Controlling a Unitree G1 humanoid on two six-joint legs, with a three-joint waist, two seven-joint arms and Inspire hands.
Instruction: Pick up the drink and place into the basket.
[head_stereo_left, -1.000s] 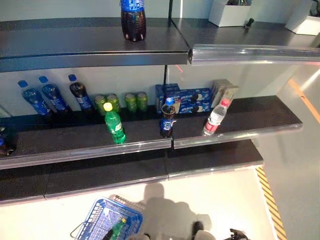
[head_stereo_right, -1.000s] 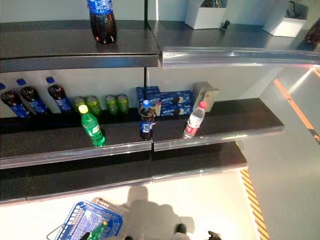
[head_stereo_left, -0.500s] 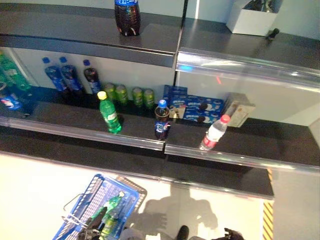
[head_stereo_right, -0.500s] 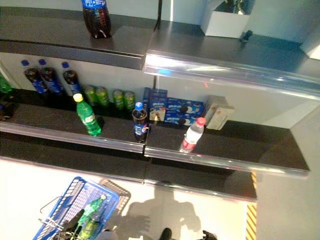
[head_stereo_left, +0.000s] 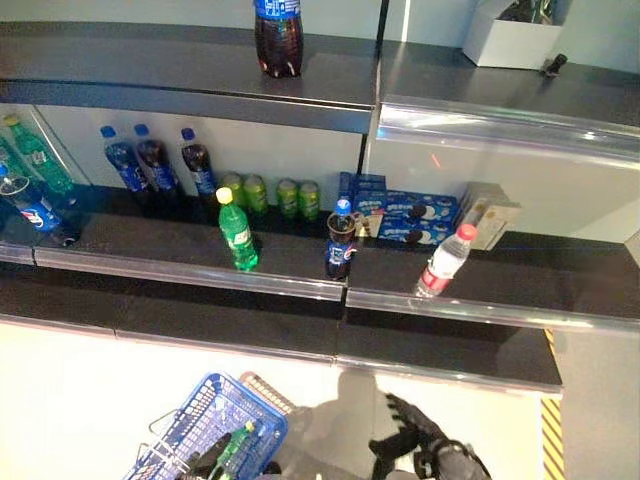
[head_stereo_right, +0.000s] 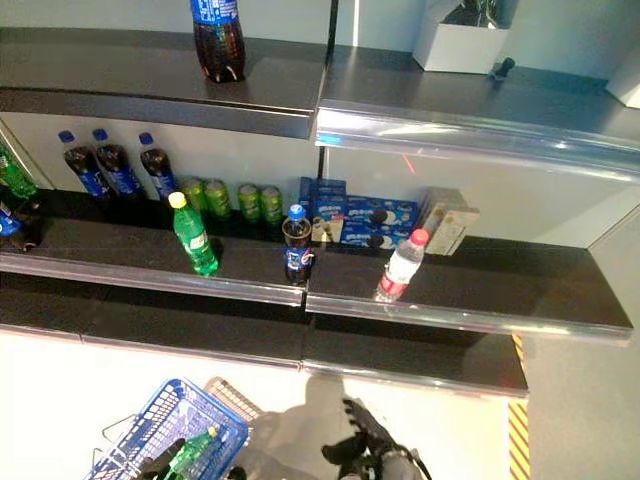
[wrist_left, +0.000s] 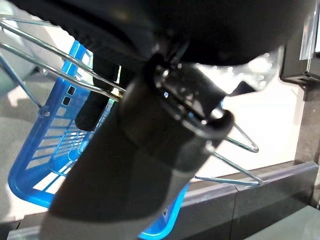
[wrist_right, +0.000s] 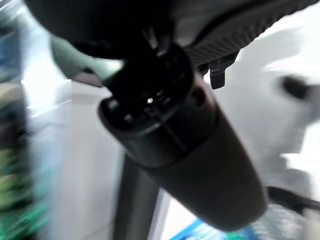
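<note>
A blue wire basket (head_stereo_left: 190, 445) hangs low at the left, with a green bottle (head_stereo_left: 236, 447) lying inside it. In the left wrist view my left hand (wrist_left: 95, 107) hooks a dark finger over the basket's wire handle (wrist_left: 60, 75). My right hand (head_stereo_left: 407, 440) shows low in the middle with its fingers spread, holding nothing. On the middle shelf's front edge stand a green soda bottle (head_stereo_left: 237, 232), a cola bottle (head_stereo_left: 340, 242) and a red-capped water bottle (head_stereo_left: 442, 264), all well above the hand.
Behind them stand three cola bottles (head_stereo_left: 160, 165), several green cans (head_stereo_left: 270, 195) and blue cookie boxes (head_stereo_left: 400, 215). A large cola bottle (head_stereo_left: 278, 38) and a white box (head_stereo_left: 510, 35) sit on the top shelf. Yellow-black tape (head_stereo_left: 552, 440) marks the floor.
The camera has shifted, so the whole shelf sits differently. My right hand has come up into view with fingers spread. The basket stays at the lower left.
</note>
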